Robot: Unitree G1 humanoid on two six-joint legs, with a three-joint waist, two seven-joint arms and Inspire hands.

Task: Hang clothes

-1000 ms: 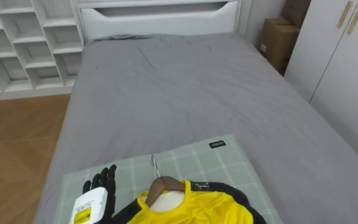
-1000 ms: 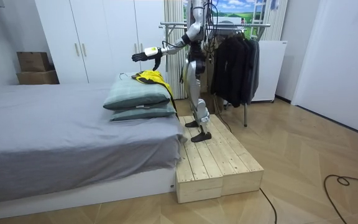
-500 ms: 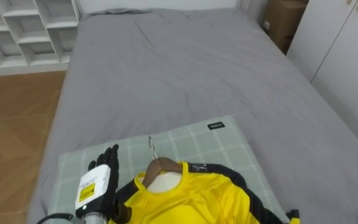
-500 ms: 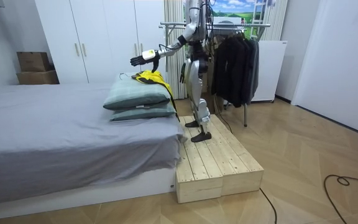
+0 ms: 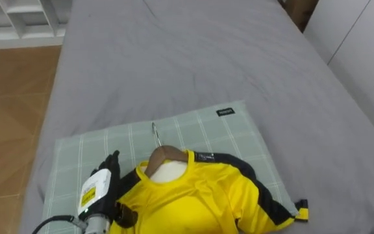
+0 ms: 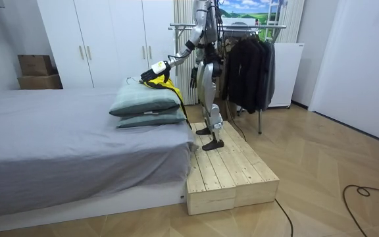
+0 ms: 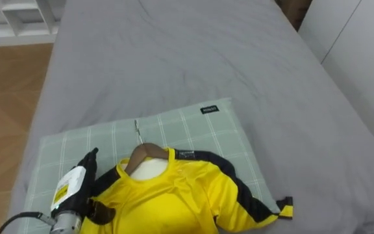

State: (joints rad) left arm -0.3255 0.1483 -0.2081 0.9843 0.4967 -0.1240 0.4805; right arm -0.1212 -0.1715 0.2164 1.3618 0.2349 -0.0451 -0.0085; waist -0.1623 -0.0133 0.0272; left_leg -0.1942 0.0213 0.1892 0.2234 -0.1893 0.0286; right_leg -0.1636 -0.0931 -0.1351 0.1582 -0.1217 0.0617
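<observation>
1. On top of the green checked pillow [image 5: 200,130], at the near end of the grey bed [image 5: 187,52], lies the yellow shirt [image 5: 200,198], already put on its wooden hanger [image 5: 164,155].
2. At the shirt's left shoulder is the left hand [image 5: 98,192]. Its fingers [image 5: 112,164] are straight, grip nothing and point to about 12 o'clock.
3. From these fingers the hanger's neck lies at 3 o'clock, just beside them, and the metal hook [image 5: 154,133] at 1 o'clock. The long axis of hook and shirt runs from 12 to about 5 o'clock.
4. The left hand is the nearer one. The right hand [image 6: 193,80] hangs at the robot's side in the room view, and it is open.
5. Behind the robot, the clothes rail [image 6: 242,26] carries dark clothes [image 6: 249,62]; I judge the hanger must go there.
</observation>
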